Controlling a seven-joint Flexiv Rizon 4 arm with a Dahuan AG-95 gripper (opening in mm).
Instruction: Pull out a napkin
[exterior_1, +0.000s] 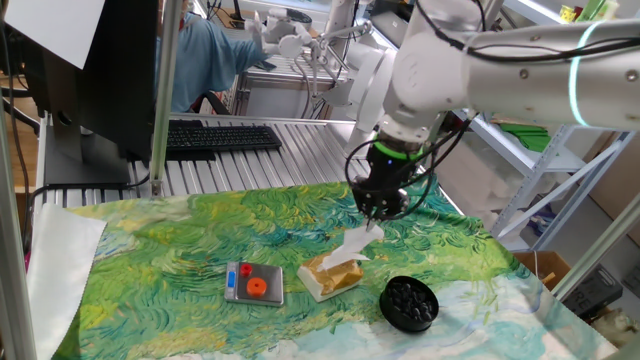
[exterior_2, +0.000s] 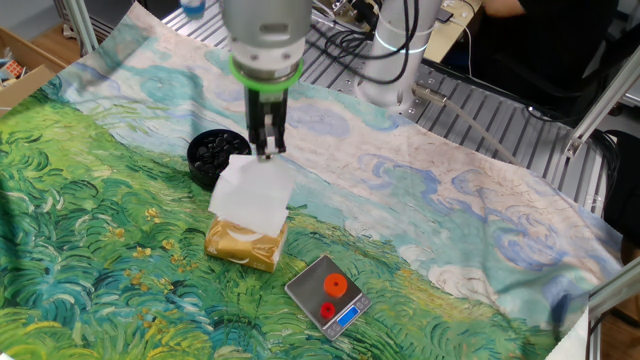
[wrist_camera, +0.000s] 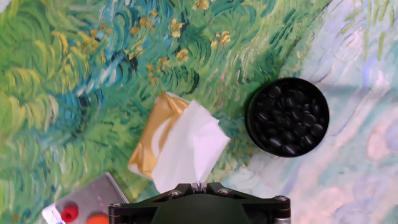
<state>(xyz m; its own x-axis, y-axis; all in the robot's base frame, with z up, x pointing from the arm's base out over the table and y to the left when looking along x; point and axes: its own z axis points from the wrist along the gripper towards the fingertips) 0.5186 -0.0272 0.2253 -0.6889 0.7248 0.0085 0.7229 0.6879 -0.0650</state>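
Observation:
The white napkin (exterior_2: 252, 192) hangs from my gripper (exterior_2: 267, 152), stretched up out of the tan tissue pack (exterior_2: 246, 243) on the painted cloth. My gripper is shut on the napkin's top corner, above the pack. In one fixed view the gripper (exterior_1: 377, 216) holds the napkin (exterior_1: 353, 245) over the pack (exterior_1: 330, 275). In the hand view the napkin (wrist_camera: 186, 146) fans down from the gripper (wrist_camera: 199, 184) to the pack (wrist_camera: 151, 140), its lower end still at the pack's opening.
A round black container of dark pieces (exterior_2: 215, 155) stands close beside the pack, also in the hand view (wrist_camera: 286, 116). A small grey scale with red buttons (exterior_2: 329, 291) lies on the pack's other side. A keyboard (exterior_1: 218, 137) sits behind the cloth.

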